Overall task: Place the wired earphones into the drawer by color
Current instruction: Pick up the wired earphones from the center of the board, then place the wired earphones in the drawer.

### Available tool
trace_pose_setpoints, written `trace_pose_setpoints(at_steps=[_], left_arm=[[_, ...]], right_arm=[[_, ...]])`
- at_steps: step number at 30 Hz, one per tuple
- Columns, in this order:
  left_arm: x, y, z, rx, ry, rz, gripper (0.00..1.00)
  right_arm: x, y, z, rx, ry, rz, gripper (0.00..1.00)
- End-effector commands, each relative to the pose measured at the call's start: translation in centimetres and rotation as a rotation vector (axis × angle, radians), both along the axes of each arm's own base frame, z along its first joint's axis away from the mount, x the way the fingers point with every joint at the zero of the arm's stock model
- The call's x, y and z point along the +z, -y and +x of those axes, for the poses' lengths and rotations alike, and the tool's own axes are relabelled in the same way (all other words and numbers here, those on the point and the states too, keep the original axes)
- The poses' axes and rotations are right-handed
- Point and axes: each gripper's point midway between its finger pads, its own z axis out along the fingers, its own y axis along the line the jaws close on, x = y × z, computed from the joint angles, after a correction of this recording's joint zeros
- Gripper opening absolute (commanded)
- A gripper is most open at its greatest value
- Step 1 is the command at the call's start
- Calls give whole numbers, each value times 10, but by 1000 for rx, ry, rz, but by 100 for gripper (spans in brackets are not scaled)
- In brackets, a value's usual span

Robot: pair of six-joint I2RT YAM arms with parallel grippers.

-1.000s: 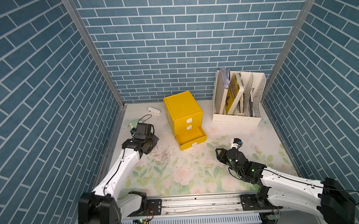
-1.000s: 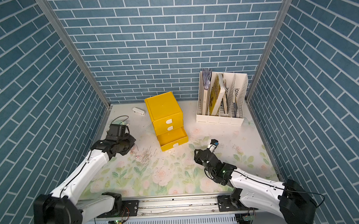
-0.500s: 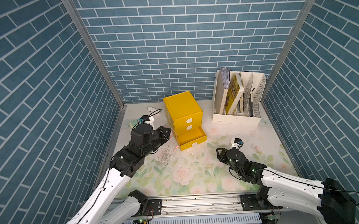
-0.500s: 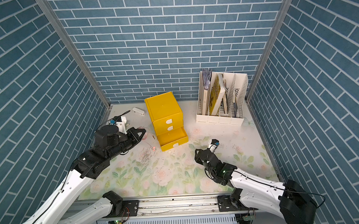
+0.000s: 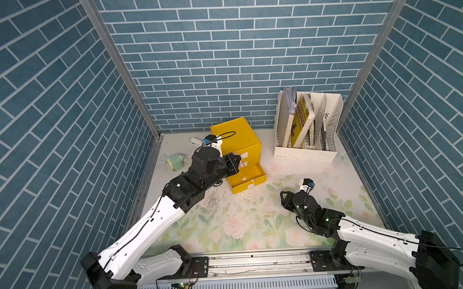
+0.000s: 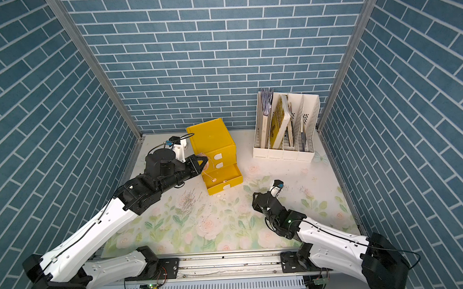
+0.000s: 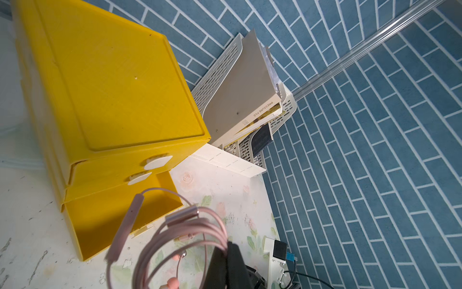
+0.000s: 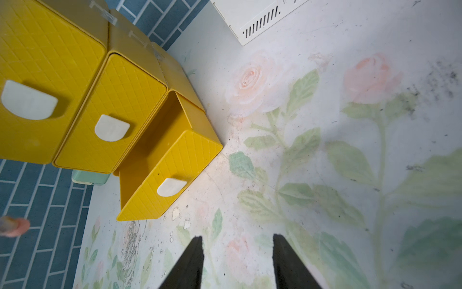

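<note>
Grips pinkish earphones [image 7: 180,225] tight in left gripper [image 5: 236,163], coil dangling just above the left rim of the pulled-out bottom drawer [image 5: 256,182]. Leaves bare floral mat [image 5: 255,224] on the near right; holds right gripper [image 8: 236,237] parted, empty, well apart.

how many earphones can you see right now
1: a pink coil pinched in the left gripper at the open bottom drawer; others may be hidden inside the shut drawers.

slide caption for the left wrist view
Left end effector holds coiled pink earphones by the open bottom drawer of the yellow cabinet.
</note>
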Motion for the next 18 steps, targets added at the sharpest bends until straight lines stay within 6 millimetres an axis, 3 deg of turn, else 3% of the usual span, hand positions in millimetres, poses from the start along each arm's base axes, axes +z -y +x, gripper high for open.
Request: trace_pose_setpoints(at_steps=[1,18], left_arm=[[21,14,7,-51,101,1,2],[10,38,40,-74,144,126,2]], right_arm=[[0,8,2,-8,18,-47,48],[-9,14,1,-12,6,-59,48]])
